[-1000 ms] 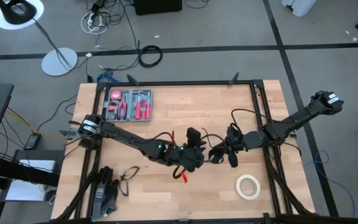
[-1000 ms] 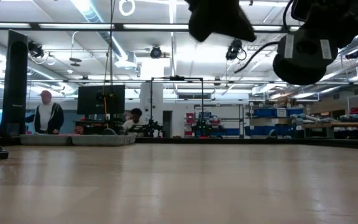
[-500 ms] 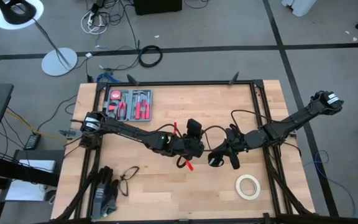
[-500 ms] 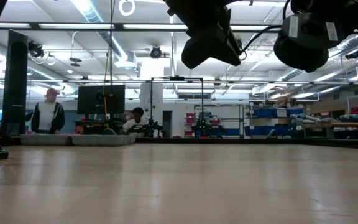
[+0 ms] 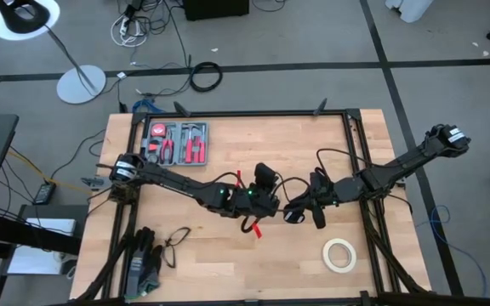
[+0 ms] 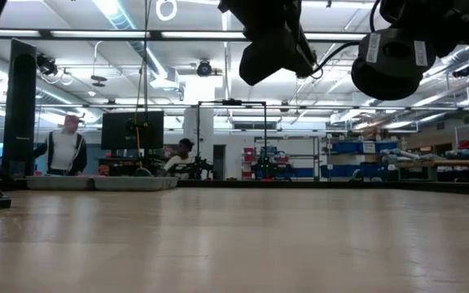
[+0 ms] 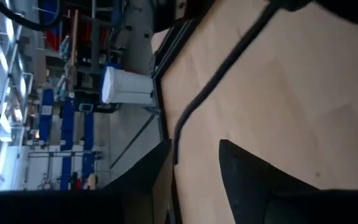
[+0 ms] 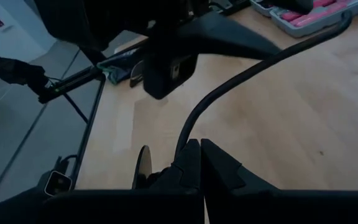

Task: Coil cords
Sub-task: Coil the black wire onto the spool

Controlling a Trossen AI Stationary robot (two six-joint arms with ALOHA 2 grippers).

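Note:
The cord [image 8: 229, 81] is a thin black cable hanging in the air over the middle of the table, between my two grippers. My right gripper [image 8: 199, 146] is shut on it at mid-table [image 5: 293, 212]. My left gripper [image 5: 268, 202] faces it from the table's left, raised and open. In the left wrist view the cord [image 7: 222, 68] runs down into the gap of my left gripper [image 7: 194, 146], close beside one finger [image 7: 148, 174]; whether it touches it, I cannot tell. In the low view both grippers hang high, the left [image 6: 271, 49] and the right [image 6: 389, 61]. My right gripper pinches the thin cord between its two shut fingers, the cord coming out at their free ends [image 8: 183, 142]. From there it rises and arches away toward the left arm. The held stretch is clear of the table.
A grey tool case with red-handled pliers [image 5: 177, 142] lies at the far left. A cream tape roll [image 5: 339, 253] lies at the near right. Spectacles [image 5: 175, 240] and dark gloves [image 5: 145, 262] lie at the near left. Black frame rails [image 5: 352, 144] edge the table. People [image 6: 63, 150] stand in the room behind.
My left gripper has swung a little toward the table's far edge and rolled about its own axis; in the low view its dark body shows lower than before. It has stayed open. My right gripper has kept its place, shut on the cord.

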